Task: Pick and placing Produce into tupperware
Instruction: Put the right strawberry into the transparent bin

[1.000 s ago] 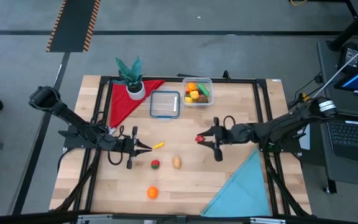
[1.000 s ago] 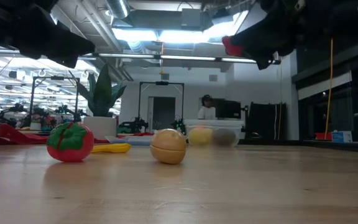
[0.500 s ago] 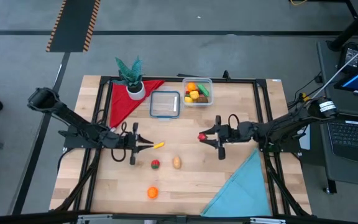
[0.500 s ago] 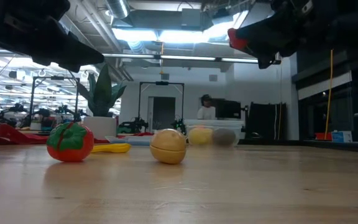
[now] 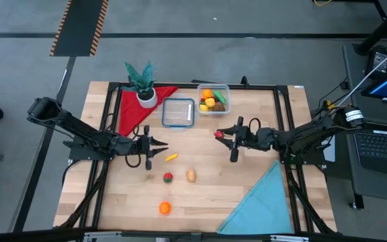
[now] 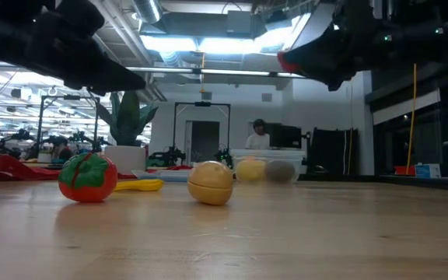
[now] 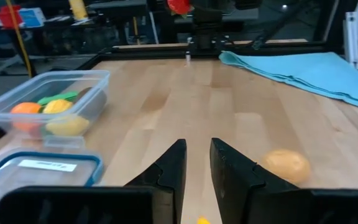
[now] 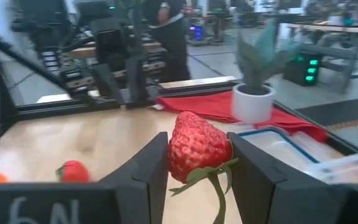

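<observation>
the tupperware (image 5: 213, 99) sits at the far edge of the counter (image 5: 200, 202), its top open and about half filled with produce. just to its left lies the blue-rimmed lid (image 5: 178, 112), and further left the potted plant (image 5: 142, 84) on a red cloth (image 5: 133, 107), the tallest obstacle nearby. the right gripper (image 5: 224, 136), carrying a strawberry (image 5: 218, 134), hangs in front of the tupperware with bare wood between them. nearer still, a yellow piece (image 5: 171, 157), a red tomato (image 5: 168, 177), a tan potato (image 5: 191, 176) and an orange (image 5: 164, 208) dot the counter with gaps between; the blue cloth (image 5: 261, 202) fills the near right corner.
</observation>
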`<move>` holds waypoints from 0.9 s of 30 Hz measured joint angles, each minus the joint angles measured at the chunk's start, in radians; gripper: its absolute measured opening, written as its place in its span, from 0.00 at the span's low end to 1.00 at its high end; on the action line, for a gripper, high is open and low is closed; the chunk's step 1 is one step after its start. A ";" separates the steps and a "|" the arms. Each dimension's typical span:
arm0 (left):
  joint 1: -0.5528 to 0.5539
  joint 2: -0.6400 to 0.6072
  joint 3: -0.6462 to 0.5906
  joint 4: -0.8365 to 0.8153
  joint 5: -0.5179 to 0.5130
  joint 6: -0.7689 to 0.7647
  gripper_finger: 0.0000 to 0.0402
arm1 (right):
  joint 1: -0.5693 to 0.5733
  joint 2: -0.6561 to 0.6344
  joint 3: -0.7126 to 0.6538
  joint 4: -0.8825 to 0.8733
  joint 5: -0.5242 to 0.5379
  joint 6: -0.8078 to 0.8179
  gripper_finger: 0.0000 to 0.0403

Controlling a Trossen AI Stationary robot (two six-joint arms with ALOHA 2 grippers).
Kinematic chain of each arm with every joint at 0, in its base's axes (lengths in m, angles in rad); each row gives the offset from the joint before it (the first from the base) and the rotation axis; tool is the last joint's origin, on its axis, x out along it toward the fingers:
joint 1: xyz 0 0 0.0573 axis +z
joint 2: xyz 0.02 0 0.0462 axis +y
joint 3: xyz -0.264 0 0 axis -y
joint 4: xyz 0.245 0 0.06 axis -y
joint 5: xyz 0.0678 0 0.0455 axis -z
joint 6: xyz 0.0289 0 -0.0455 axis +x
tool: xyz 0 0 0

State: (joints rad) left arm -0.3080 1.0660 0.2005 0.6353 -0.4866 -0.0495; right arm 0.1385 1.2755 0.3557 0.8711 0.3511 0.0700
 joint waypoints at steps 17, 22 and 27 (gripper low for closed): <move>0.087 0.000 0.000 0.000 0.000 -0.003 0.08 | -0.040 0.001 0.000 -0.093 0.511 0.118 0.34; 0.095 0.000 0.000 -0.002 0.000 -0.003 0.06 | -0.075 0.001 0.000 -0.109 0.516 0.164 0.34; 0.095 0.000 0.000 -0.023 0.000 -0.006 0.04 | -0.131 0.001 0.015 -0.142 0.417 0.193 0.34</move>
State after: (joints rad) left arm -0.2132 1.0664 0.2005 0.6125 -0.4862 -0.0558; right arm 0.0076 1.2762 0.3711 0.7292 0.7682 0.2627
